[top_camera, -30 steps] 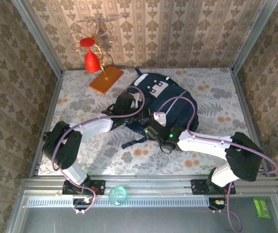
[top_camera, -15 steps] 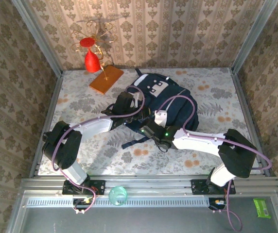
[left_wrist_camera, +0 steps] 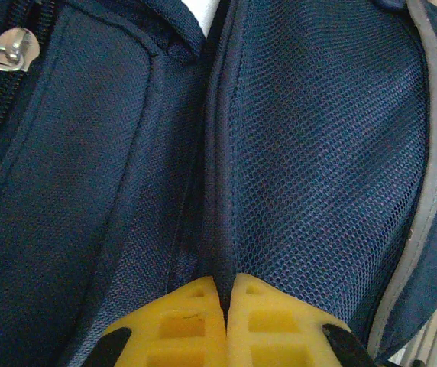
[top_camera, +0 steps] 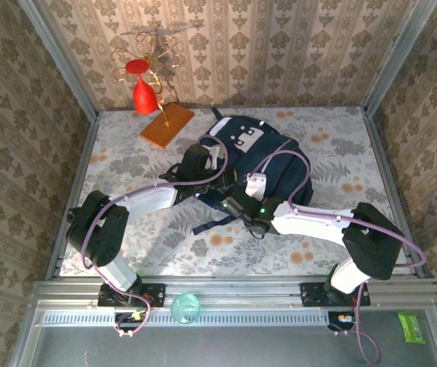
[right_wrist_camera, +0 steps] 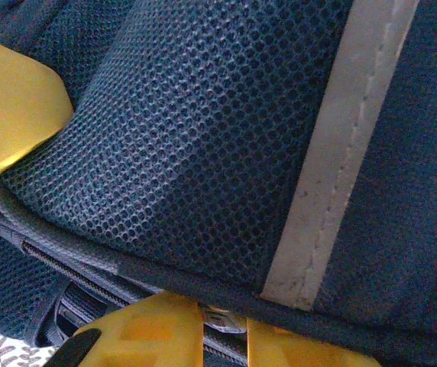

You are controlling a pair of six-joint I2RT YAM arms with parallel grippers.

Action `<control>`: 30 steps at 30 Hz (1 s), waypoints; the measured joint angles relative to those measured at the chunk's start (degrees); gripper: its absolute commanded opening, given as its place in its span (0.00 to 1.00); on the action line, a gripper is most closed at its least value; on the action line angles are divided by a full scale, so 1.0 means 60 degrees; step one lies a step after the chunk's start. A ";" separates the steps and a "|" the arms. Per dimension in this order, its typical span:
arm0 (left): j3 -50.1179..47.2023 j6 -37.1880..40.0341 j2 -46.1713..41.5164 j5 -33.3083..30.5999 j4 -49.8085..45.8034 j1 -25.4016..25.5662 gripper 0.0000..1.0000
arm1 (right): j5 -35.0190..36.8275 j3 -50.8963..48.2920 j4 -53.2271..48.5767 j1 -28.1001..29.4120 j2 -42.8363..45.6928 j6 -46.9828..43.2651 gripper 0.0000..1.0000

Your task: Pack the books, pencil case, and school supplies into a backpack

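Note:
The navy backpack (top_camera: 268, 157) lies flat in the middle of the table. My left gripper (top_camera: 207, 164) is at its left side, and in the left wrist view it (left_wrist_camera: 226, 279) is shut on a ridge of the backpack (left_wrist_camera: 318, 153) where mesh meets a seam. My right gripper (top_camera: 237, 200) is at the near edge. In the right wrist view it (right_wrist_camera: 222, 310) has its yellow fingers closed on a small silver zipper pull (right_wrist_camera: 222, 319), under the mesh and a pale stripe (right_wrist_camera: 341, 153). The books, pencil case and school supplies are hidden.
An orange flat slab (top_camera: 167, 125) lies at the back left, beside a red ornament on a gold stand (top_camera: 144, 88). A loose dark strap (top_camera: 211, 223) trails from the backpack toward me. Metal frame posts and patterned walls close in the table.
My right gripper has shifted slightly left along the backpack's near edge and its jaws have narrowed onto the zipper pull. The left arm and the backpack have stayed put.

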State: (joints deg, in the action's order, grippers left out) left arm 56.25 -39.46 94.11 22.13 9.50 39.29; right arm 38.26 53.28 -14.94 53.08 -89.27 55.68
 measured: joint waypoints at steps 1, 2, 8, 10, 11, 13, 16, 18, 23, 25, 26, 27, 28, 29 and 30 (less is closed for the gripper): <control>0.0004 0.0007 0.0000 0.0018 0.0004 0.0000 0.00 | -0.0033 -0.0036 0.0029 0.0000 0.0047 0.0015 0.16; 0.0004 0.0011 0.0000 0.0033 0.0000 0.0000 0.00 | -0.0087 -0.0084 0.0055 0.0000 0.0109 0.0018 0.15; 0.0004 0.0018 0.0004 0.0102 -0.0007 0.0000 0.00 | -0.0630 -0.0754 0.0878 -0.0066 0.0623 0.0007 0.12; 0.0004 0.0018 0.0007 0.0109 -0.0011 0.0000 0.00 | -0.0965 -0.1042 0.1282 -0.0157 0.0816 0.0007 0.13; 0.0004 0.0022 0.0018 0.0106 -0.0011 -0.0007 0.00 | -0.1140 -0.1155 0.1464 -0.0197 0.0889 0.0007 0.13; 0.0004 0.0033 0.0036 0.0113 -0.0011 -0.0044 0.00 | -0.1523 -0.1355 0.1836 -0.0280 0.1016 -0.0022 0.13; 0.0004 0.0044 0.0073 0.0171 -0.0011 -0.0080 0.00 | -0.2113 -0.1661 0.2422 -0.0382 0.1195 -0.0080 0.15; 0.0004 0.0044 0.0073 0.0182 -0.0011 -0.0084 0.00 | -0.2444 -0.1836 0.2721 -0.0441 0.1286 -0.0149 0.17; 0.0004 0.0044 0.0076 0.0262 -0.0011 -0.0135 0.00 | -0.3187 -0.2437 0.3563 -0.0528 0.1810 -0.0419 0.20; 0.0004 0.0044 0.0076 0.0280 -0.0011 -0.0138 0.00 | -0.3373 -0.2696 0.3814 -0.0539 0.2051 -0.0525 0.21; 0.0004 0.0044 0.0076 0.0288 -0.0011 -0.0138 0.00 | -0.3428 -0.2809 0.3920 -0.0546 0.2142 -0.0539 0.21; 0.0004 0.0044 0.0076 0.0295 -0.0011 -0.0138 0.00 | -0.3468 -0.2943 0.4018 -0.0546 0.2255 -0.0535 0.23; 0.0004 0.0044 0.0080 0.0317 -0.0011 -0.0138 0.00 | -0.3486 -0.3064 0.4080 -0.0554 0.2353 -0.0535 0.26; 0.0004 0.0044 0.0091 0.0324 -0.0007 -0.0138 0.00 | -0.3493 -0.3147 0.4149 -0.0554 0.2419 -0.0521 0.27; 0.0004 0.0044 0.0095 0.0328 -0.0011 -0.0138 0.00 | -0.3493 -0.3213 0.4178 -0.0554 0.2470 -0.0510 0.28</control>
State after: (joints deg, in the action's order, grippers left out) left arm 56.27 -39.20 94.67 24.10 9.43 38.46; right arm 17.30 34.00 10.13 49.76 -74.46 52.62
